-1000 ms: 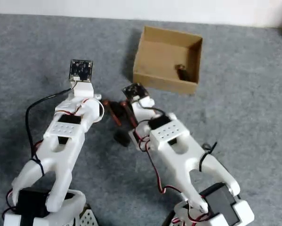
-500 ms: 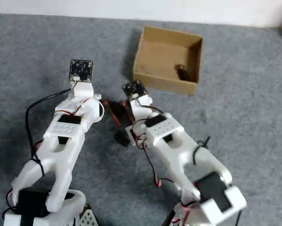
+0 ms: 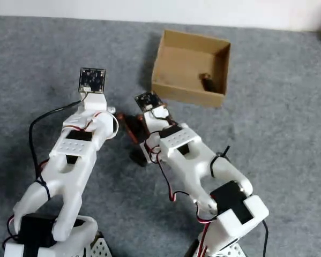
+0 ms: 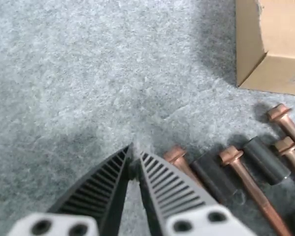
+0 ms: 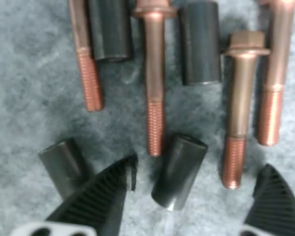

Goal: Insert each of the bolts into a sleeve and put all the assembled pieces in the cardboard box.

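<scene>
Right jaws are spread wide open, nothing gripped, with one dark sleeve (image 5: 179, 172) lying tilted on the table between them and a second sleeve (image 5: 63, 164) just beside one jaw. Past those, the right wrist cam has four copper bolts (image 5: 154, 83) lying roughly parallel, with two more sleeves (image 5: 200, 42) tucked in among them. Left jaws are clenched tip to tip on nothing, low over the grey table (image 4: 63, 73). The bolt-and-sleeve pile is near them and a corner of the cardboard box (image 4: 265, 44) is further out. From the high cam the right arm (image 3: 187, 152) covers most of the pile, but that's the view that looks down inside the box: one dark piece (image 3: 207, 81) sits in its 4 o'clock corner. The box is at about 1 o'clock from the pile. The left arm (image 3: 77, 150) stretches from the 7 o'clock corner up toward 12, and the right arm leans from 5 o'clock toward 11, wrist over the pile.
</scene>
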